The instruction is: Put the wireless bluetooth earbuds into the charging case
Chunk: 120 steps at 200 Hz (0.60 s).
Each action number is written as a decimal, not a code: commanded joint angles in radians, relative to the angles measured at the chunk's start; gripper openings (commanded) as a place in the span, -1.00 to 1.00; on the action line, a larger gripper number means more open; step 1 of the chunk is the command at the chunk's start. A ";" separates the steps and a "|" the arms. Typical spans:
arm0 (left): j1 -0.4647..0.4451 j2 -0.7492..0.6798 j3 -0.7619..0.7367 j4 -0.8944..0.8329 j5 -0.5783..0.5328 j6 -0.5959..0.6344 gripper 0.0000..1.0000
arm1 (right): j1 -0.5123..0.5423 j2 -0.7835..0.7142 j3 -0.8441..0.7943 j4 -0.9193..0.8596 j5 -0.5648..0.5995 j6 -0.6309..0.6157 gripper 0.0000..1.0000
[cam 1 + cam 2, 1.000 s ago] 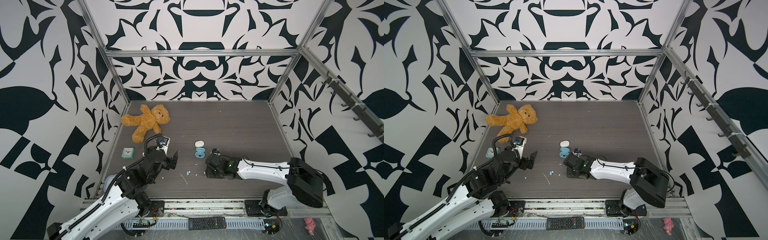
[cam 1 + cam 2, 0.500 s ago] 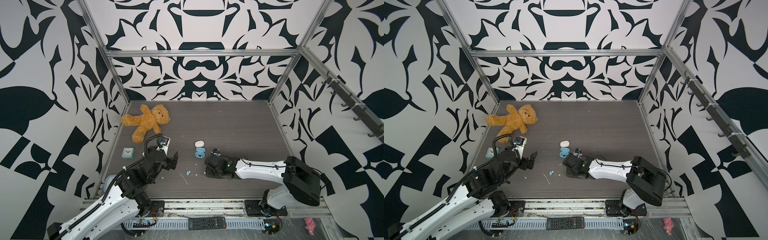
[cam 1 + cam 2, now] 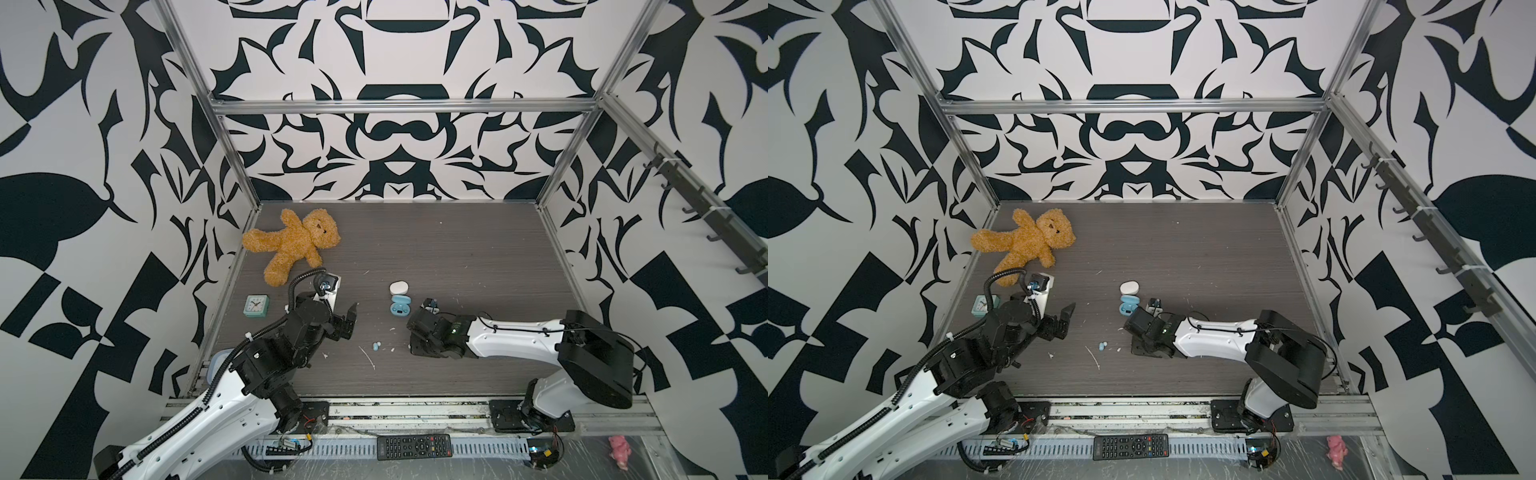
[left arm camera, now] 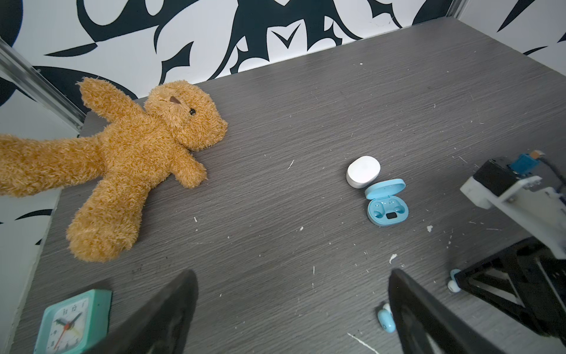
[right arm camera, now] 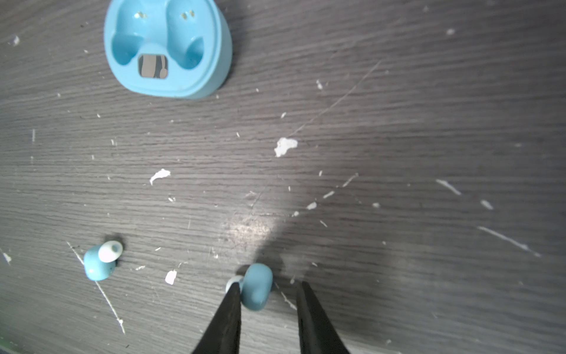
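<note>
- Right wrist view checked first: found the right gripper [image 5: 269,285] narrowed since a second ago, straddling one blue earbud [image 5: 257,286] at the lower middle of the frame. Noted one finger touching the bud's white tip and the other just apart, so open, not yet clamped.
- Compared the top views with the earlier ones: saw the right arm nudged slightly toward the left of the frame, and nothing else shifted on the table [image 3: 457,249].
- Judged the pick under way, with no bud seated yet. Found both pockets of the open blue case [image 5: 168,46] empty at the upper left.
- Spotted the second blue earbud [image 5: 99,263] at the lower left, well apart from the fingers and unlikely to be knocked.
- Saw no white buds anywhere. Noted the shut white case [image 4: 363,171] just beside the blue lid.
- Found the left gripper [image 4: 289,275] spread wide and empty, left of centre in both top views, near the clock [image 3: 256,306] and below the teddy bear [image 3: 291,245].
- Reckoned bare table between bud and case, so a short clear carry. Flagged the small pocket and the round bud as the likely trouble. Judged the near table edge well clear.
</note>
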 commanded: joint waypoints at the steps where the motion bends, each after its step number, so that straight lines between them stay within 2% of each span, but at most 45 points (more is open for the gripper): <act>1: 0.005 -0.011 -0.019 0.004 0.008 -0.002 0.99 | -0.005 0.004 0.027 0.003 0.003 0.011 -0.34; 120: 0.004 -0.009 -0.019 0.004 0.014 -0.003 0.98 | -0.005 0.053 0.067 0.001 -0.013 -0.007 -0.46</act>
